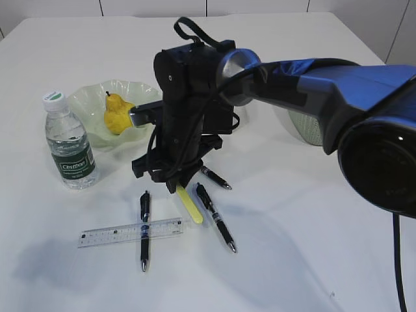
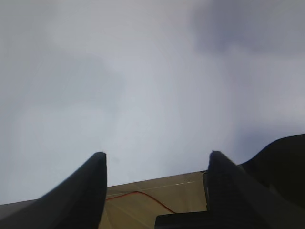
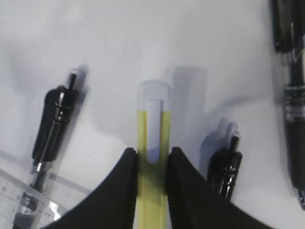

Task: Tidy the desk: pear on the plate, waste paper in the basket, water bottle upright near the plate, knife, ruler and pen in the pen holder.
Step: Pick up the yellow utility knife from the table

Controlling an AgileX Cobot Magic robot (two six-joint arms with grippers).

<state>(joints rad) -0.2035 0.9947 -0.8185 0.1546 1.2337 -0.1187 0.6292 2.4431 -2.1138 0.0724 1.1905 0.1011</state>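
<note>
Yellow knife (image 1: pixel 190 203) is held just above the desk (image 1: pixel 312 247) between pens, right gripper (image 1: pixel 184 182) upon it. Left gripper (image 2: pixel 157 191) stands wide, empty. Right wrist view: fingers (image 3: pixel 121 186) clamp the knife; keep lifting vertically, clearing neighbouring pens (image 3: pixel 53 121).

Bright, even overhead light, soft shadows.
The left wrist view is hazy and unfocused; the white surface (image 1: pixel 312 214) shows faint grey shadows.

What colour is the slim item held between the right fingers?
Yellow slim item, pale end; right wrist view.
</note>
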